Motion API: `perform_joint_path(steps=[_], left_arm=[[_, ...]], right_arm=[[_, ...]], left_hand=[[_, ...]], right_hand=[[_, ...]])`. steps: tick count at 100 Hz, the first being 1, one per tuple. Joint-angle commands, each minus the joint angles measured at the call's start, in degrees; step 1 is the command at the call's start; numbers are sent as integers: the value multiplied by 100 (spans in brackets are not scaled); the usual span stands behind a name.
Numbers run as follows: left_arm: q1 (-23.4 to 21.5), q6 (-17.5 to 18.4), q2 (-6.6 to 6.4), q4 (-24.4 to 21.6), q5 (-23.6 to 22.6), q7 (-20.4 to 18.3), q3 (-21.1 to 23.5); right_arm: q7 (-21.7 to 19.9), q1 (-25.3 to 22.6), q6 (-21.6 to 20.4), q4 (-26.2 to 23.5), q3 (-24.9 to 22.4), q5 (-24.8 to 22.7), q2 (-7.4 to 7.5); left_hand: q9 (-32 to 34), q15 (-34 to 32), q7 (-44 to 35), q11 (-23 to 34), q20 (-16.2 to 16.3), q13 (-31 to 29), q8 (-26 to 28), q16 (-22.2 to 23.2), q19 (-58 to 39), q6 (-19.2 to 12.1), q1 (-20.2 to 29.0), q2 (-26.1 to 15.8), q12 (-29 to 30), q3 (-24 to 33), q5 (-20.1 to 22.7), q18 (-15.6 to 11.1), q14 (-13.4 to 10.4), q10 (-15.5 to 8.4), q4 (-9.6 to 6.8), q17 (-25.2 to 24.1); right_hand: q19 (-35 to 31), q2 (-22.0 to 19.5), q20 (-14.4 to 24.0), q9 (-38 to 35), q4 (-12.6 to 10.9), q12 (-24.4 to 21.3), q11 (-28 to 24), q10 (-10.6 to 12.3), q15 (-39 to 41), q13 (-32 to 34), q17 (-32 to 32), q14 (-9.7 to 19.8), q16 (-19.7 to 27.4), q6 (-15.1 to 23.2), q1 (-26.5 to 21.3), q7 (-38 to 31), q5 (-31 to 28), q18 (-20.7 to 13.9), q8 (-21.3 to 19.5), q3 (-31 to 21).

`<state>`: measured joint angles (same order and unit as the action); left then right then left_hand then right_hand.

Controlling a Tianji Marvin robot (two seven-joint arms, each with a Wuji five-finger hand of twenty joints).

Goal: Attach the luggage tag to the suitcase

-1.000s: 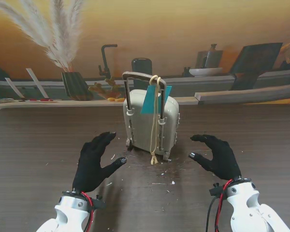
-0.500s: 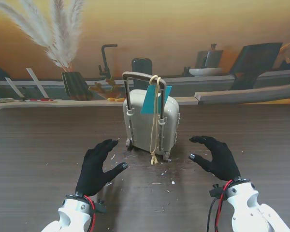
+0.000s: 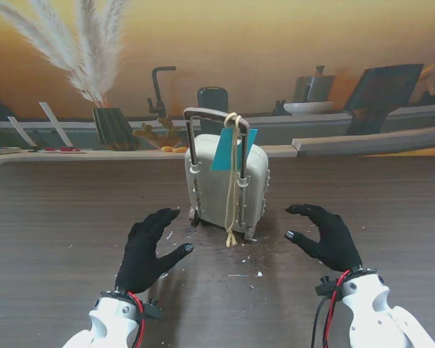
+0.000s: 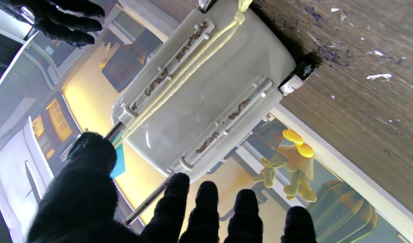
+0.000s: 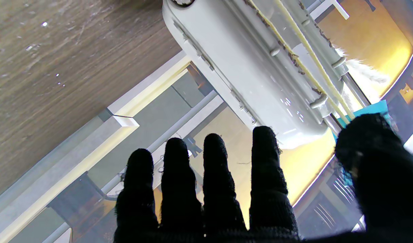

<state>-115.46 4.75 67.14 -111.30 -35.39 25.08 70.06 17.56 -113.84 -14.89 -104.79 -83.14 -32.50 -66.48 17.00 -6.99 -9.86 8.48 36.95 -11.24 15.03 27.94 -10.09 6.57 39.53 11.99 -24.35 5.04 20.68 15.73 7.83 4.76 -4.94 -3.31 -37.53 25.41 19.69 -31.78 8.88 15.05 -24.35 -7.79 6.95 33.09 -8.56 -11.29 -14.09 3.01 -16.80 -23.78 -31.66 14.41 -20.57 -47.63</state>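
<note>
suitcase upright mid table, handle up. tag teal, hanging from handle by cord; cord end reaches table at case foot. my left hand nearer to me, left of case, fingers spread, holding nothing. right hand right of case, fingers apart, holding nothing. neither touches case.

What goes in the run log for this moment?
tag: hanging by cord from suitcase handle | left hand: open, off suitcase | right hand: open, off suitcase | suitcase: upright
</note>
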Motion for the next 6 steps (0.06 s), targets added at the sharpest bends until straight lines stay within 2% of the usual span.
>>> perform_joint_path(steps=[1,6], left_arm=[[-17,-2,5,-40,-22,-102,-11],[-24,-8,4,-45,-19,-107,-16]], right_arm=[[-102,-11,22,-14,21,-15,20],[-110,-17,30,-23,35,-16,22]], left_hand=[[37,116,37,-33,-37,-127,67,-134,132,-68,105,-243,118,-217,102,-214,-86,29,-83,-87],[39,116,37,-31,-38,-124,68,-134,132,-67,103,-245,117,-219,101,-215,-84,23,-82,-88]], right_hand=[[68,-133,-43,131,-151,-65,78,152,-60,-136,99,105,111,148,245,48,160,-262,88,130],[67,-131,-43,126,-152,-65,76,145,-57,-132,100,100,108,145,240,41,146,-260,84,123]])
